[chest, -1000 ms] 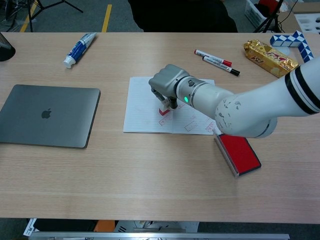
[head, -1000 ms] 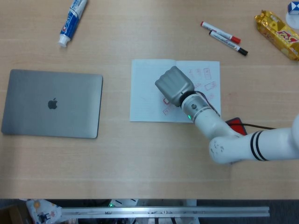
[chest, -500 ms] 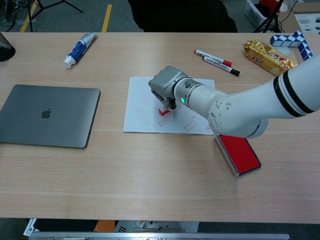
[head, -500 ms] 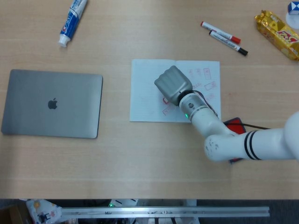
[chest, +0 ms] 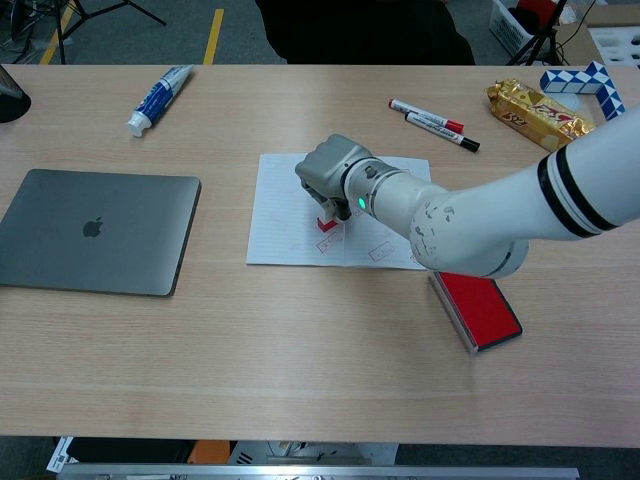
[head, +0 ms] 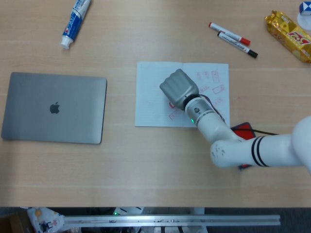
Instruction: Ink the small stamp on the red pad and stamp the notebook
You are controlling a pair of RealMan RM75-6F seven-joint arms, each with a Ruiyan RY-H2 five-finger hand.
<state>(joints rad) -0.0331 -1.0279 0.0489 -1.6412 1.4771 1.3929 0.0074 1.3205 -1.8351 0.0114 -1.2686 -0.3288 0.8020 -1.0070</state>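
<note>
An open white notebook (head: 153, 94) (chest: 285, 215) lies mid-table, with several red stamp marks on its right page. My right hand (head: 179, 89) (chest: 324, 173) is over the notebook's fold, gripping the small red stamp (chest: 327, 222) (head: 172, 104). The stamp's base touches the paper in the chest view. The red ink pad (chest: 480, 307) (head: 244, 131) sits to the right of the notebook, mostly hidden under my right forearm in the head view. My left hand shows in neither view.
A closed grey laptop (head: 54, 108) (chest: 95, 231) lies at the left. A toothpaste tube (head: 76, 22) (chest: 158, 97) is at the far left. Two markers (head: 233, 40) (chest: 434, 122) and a yellow snack packet (head: 289, 35) (chest: 540, 112) lie far right.
My right hand has shifted slightly left over the notebook with the stamp still in its grip. Nothing else has moved.
</note>
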